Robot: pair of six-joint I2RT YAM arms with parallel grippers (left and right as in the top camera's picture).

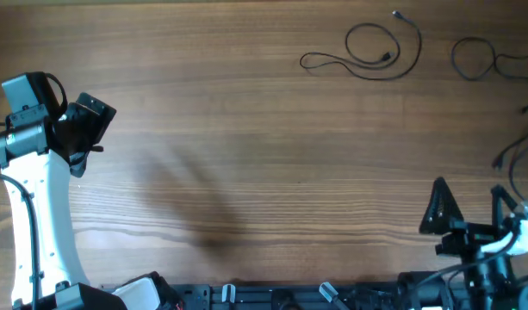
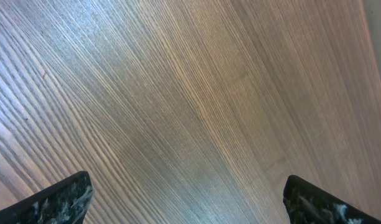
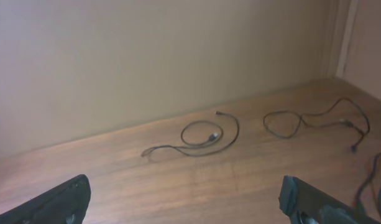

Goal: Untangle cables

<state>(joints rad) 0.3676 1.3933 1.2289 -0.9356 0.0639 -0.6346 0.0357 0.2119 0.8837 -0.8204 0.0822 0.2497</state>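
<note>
Three thin black flexible cables lie apart near the brown wooden table's (image 1: 246, 155) far right corner: one looped cable (image 1: 347, 41), a second cable (image 1: 454, 56) toward the right edge, and a third strand (image 1: 512, 148) along that edge. The left gripper (image 2: 187, 186) and right gripper (image 3: 184, 186) gape wide, holding nothing

- Count?
- Three thin black cords, slack, flat on the wood, all ahead of the right pincer (image 1: 468, 196).
- First cable (image 1: 371, 47)?
- Far ahead, slightly left of the pincer, about dead centre in the right wrist view. Small round loop mid-length, pale plug inside it, long tail to the left, wide arc round the right side up to a tiny plug.
- Second cable (image 1: 483, 58)?
- Far ahead, right of the pincer, near the first, not touching. Oval loop, then a wavy run rightward.
- Third cable (image 1: 515, 142)?
- Nearest, just ahead-right of the pincer. Curved stretch only, cut off by the frame edge.
</note>
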